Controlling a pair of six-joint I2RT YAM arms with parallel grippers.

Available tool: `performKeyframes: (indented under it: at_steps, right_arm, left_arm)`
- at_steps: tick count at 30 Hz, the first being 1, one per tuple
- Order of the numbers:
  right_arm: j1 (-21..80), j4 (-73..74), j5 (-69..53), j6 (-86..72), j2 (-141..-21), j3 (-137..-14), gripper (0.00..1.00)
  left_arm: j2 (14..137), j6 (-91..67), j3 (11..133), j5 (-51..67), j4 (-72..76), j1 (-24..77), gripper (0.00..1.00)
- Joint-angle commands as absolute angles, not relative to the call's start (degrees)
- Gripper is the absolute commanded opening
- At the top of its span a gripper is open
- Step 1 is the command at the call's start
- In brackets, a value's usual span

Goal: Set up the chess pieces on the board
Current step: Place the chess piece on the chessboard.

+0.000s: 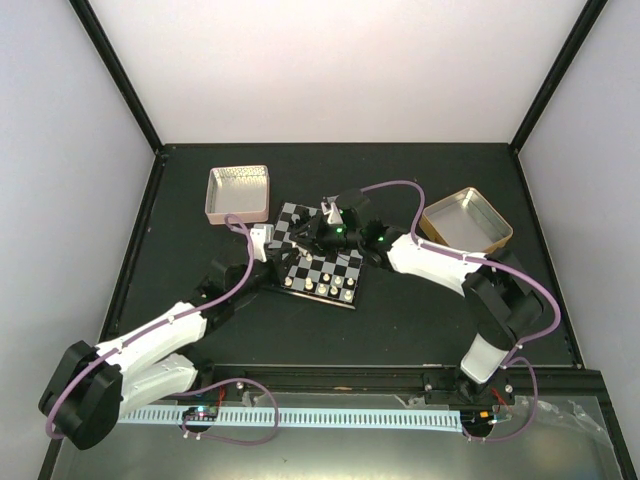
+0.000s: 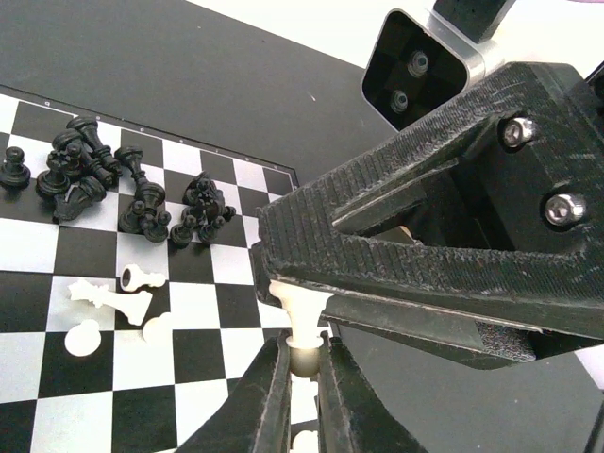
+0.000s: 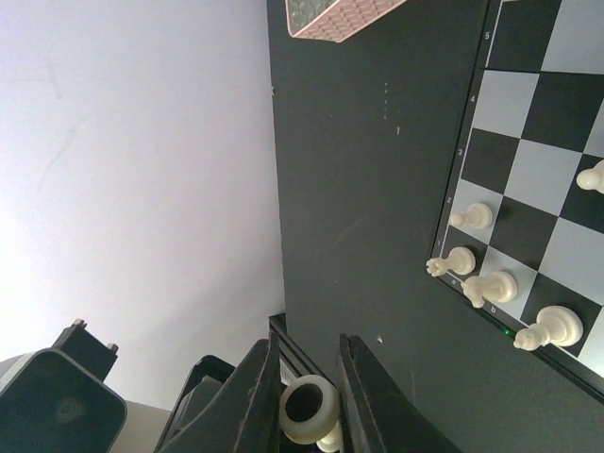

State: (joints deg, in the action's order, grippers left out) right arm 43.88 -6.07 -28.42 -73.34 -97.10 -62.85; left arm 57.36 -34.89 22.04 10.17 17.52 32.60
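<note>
Few white pieces (image 3: 491,286) stand, black pieces (image 2: 142,208) lie heaped upper left on the board (image 2: 85,250); left gripper (image 2: 304,357) and right gripper (image 3: 308,373) each pinch a cream piece (image 2: 302,307).

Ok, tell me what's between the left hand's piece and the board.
The right hand appears to grip that piece too, crowding the left hand. Toward the board, nothing visible blocks.
</note>
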Motion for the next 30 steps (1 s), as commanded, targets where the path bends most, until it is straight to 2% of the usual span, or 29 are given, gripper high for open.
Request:
performKeyframes:
  at_steps: [1,7,14,22,27,30]
  right_arm:
    - [43.74,-5.59,-28.68,-70.40,-95.16,-62.79,0.17]
    - [43.27,2.65,-30.13,-57.74,-95.30,-67.54,0.32]
    - [42.01,16.15,-37.67,-33.61,-93.88,-72.29,0.41]
    - [42.01,24.60,-38.15,-25.49,-93.21,-72.43,0.40]
    - [41.99,24.08,-38.25,-26.50,-92.77,-71.56,0.21]
    - [41.97,20.70,-39.00,-28.95,-91.90,-70.04,0.18]
  left_arm:
    - [56.68,-32.43,24.86,9.45,17.70,32.70,0.03]
    - [55.62,-31.48,25.96,12.47,13.95,32.76,0.01]
    - [54.21,-28.63,27.44,18.27,6.94,32.86,0.01]
    - [52.20,-23.89,29.34,22.60,1.71,32.95,0.02]
    - [50.93,-22.52,30.35,23.62,0.27,32.96,0.02]
    - [50.67,-22.48,30.57,24.44,0.10,32.95,0.02]
